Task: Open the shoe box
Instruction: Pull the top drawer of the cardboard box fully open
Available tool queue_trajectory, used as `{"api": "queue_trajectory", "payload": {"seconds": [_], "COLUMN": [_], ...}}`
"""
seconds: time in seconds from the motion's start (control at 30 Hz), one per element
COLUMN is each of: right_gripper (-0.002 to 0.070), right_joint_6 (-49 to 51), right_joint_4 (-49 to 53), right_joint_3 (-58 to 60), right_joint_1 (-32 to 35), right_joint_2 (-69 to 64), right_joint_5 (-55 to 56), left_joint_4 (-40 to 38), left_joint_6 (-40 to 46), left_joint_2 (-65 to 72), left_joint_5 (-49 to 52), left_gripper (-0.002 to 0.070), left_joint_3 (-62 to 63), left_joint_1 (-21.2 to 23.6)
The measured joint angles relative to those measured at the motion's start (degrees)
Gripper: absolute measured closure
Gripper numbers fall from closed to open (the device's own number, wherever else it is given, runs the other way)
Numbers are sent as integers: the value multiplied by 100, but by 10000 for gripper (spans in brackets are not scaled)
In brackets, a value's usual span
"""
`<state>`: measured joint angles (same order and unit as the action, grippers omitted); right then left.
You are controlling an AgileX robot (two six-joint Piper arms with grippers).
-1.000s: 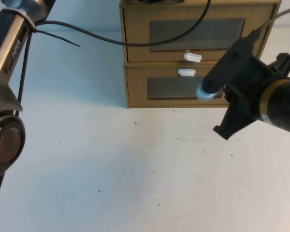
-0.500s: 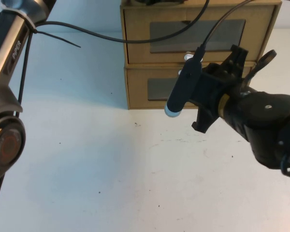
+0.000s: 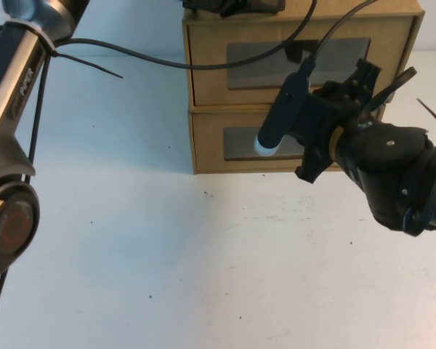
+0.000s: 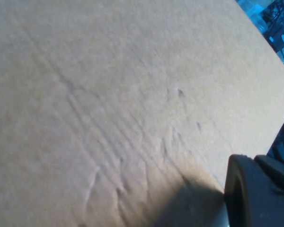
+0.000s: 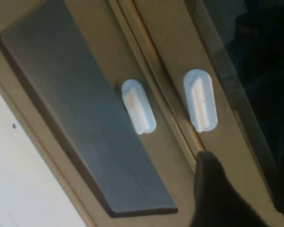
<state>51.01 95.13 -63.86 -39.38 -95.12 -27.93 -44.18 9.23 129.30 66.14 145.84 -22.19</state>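
A pale table [image 3: 167,276] is filling the high view, and its white top is taking on a bluish cast toward the far left. Small dark specks [image 3: 206,193] and faint scuff marks [image 3: 276,211] are dotting the surface. Soft light is spreading evenly, and a dim shadow [image 3: 145,131] is lying across the far part of the tabletop. In the left wrist view a sliver of teal clutter [image 4: 274,19] is showing at the edge, too blurred to name.

1. We think this is a robotics lab, though our view is narrow.
2. We see a plain white table [image 3: 167,276], loose black cables [image 3: 131,51], and a metal robot arm [image 3: 14,109] above it.
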Motion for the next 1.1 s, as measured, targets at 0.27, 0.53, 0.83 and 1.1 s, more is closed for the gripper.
{"api": "queue_trajectory", "payload": {"seconds": [0.27,0.53,0.83,1.1], "right_gripper": [422,423,431,475], "right_joint_6": [0,0,0,0], "right_joint_4": [11,11,18,18], "right_joint_3": [0,-452,-685,-862], "right_joint_1": [152,165,165,165], "right_joint_2": [0,-257,-570,-804], "right_joint_5": [158,258,345,363], "left_joint_4": [-80,-125,-184,-234], "left_joint_6": [21,-48,-48,-52], "left_joint_2": [0,-10,-10,-10], "left_joint_5": [109,168,172,172], "left_gripper": [679,679,679,679], "left_joint_3": [0,0,0,0], "left_joint_1": [126,213,213,226]}}
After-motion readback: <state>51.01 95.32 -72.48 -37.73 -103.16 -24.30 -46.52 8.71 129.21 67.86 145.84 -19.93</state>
